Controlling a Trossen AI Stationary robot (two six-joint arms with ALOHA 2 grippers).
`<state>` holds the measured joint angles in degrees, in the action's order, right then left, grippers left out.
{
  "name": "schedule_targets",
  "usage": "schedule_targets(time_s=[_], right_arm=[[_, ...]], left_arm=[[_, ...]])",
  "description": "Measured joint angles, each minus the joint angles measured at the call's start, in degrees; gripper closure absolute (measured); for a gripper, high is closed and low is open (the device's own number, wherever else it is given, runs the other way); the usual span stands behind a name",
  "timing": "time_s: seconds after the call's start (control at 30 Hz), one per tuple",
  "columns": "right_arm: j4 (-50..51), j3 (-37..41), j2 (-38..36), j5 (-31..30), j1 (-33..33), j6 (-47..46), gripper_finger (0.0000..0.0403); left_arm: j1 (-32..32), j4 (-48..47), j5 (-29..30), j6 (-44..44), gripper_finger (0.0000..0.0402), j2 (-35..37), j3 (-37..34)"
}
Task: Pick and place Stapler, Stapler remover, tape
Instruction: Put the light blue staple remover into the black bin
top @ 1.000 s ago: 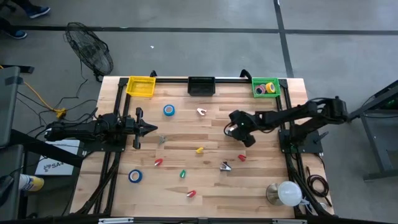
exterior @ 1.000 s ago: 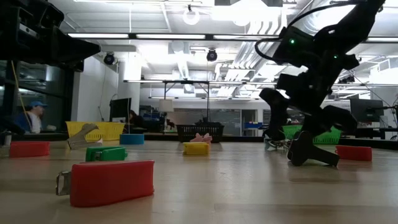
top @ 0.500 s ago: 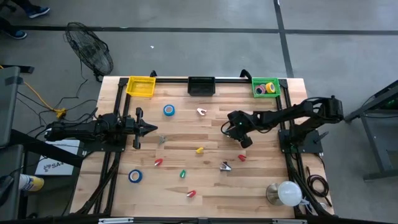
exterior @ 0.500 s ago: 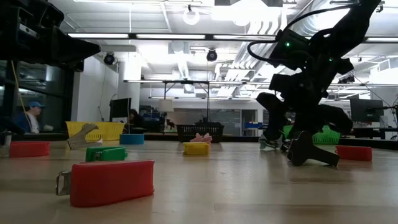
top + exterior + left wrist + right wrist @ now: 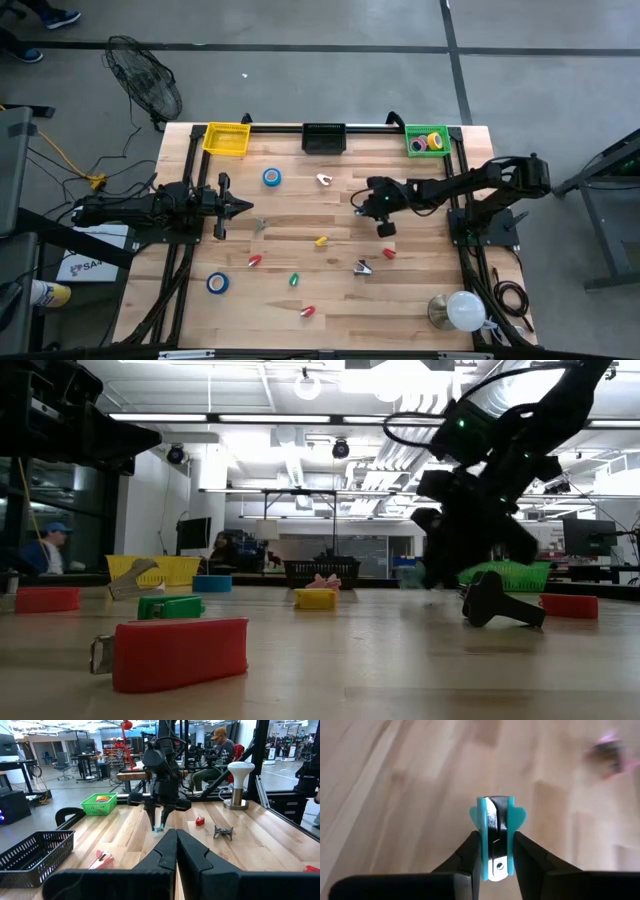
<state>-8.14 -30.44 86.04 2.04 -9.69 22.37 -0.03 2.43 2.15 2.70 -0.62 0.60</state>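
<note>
Where jaws gaped before, right tool (image 5: 494, 851) now pinches teal, probably staple remover (image 5: 495, 827); left tool (image 5: 176, 851) closed.

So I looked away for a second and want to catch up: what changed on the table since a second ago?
The right hand closed its fingers on a light-blue staple remover mid-table, shifting slightly toward the left hand. The left hand stayed shut and parked at the left side; the blue tape rolls and small staplers did not move.
</note>
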Motion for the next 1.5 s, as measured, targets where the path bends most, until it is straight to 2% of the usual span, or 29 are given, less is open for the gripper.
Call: schedule_targets(time_s=[0.37,0.5,0.63,0.8,1.1,1.27,1.5], right_arm=[[-22.6,-0.1,0.4,-8.8,-4.0,-8.8,0.0326],[-24.7,-3.7,3.5,-9.8,-6.5,-11.8,0.0326],[-24.5,-9.9,8.9,-13.3,-8.3,-13.6,0.0326],[-19.9,-19.6,15.0,-16.8,-10.5,-13.6,0.0326],[1.6,-37.1,23.1,-16.4,-15.2,-12.4,0.0326],[6.0,-42.0,26.5,-16.3,-18.0,-12.5,0.0326],[7.2,-43.8,29.5,-13.3,-21.8,-23.2,0.0326]], left_arm=[[0.0,0.0,0.0,0.0,0.04,0.0,0.0],[0.0,0.0,0.0,0.0,0.04,0.0,0.0],[0.0,0.0,0.0,0.0,0.04,0.0,0.0],[0.0,0.0,0.0,0.0,0.04,0.0,0.0],[0.0,0.0,0.0,0.0,0.04,0.0,0.0],[0.0,0.0,0.0,0.0,0.04,0.0,0.0],[0.0,0.0,0.0,0.0,0.04,0.0,0.0]])
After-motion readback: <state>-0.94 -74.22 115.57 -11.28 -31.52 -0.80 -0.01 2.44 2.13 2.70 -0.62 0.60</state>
